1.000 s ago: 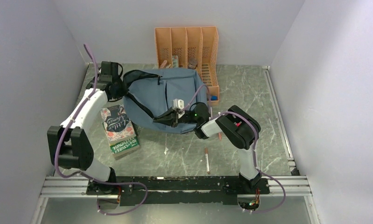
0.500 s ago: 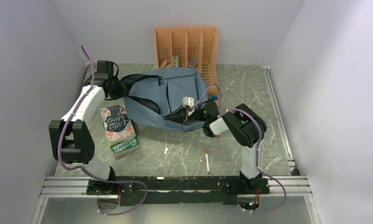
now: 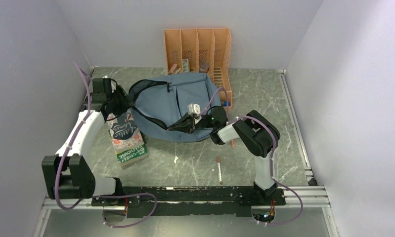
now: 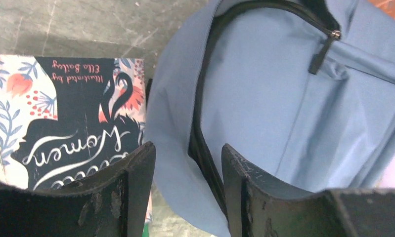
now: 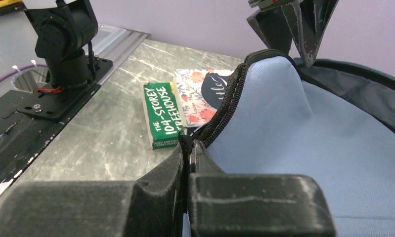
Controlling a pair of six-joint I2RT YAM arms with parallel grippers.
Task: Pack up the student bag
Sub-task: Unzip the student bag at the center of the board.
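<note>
From above, the student bag (image 3: 173, 101) lies flat at the centre of the marble table (image 3: 264, 98), in front of the orange file organizer (image 3: 197, 47). The right gripper (image 3: 188, 123) sits at the bag's lower edge and the left gripper (image 3: 120, 101) at its left rim. I judge this is to hold the zipped mouth apart for loading. Two stacked books (image 3: 125, 136) wait lower left of the bag, and a pen (image 3: 219, 170) lies below it.

In the left wrist view, the jaws stand well apart with the bag's black zip rim seen through the gap, and they clamp nothing. At left, the floral cover reads "Women" and "Illustrated by Ella Bailey".

In the right wrist view, the fingers are pressed together on the bag's zip rim, lifting it into a ridge, seemingly to prop the opening. Beyond, the green book (image 5: 163, 116) reads "The 104-Storey Treehouse", with the floral one lying on it.
</note>
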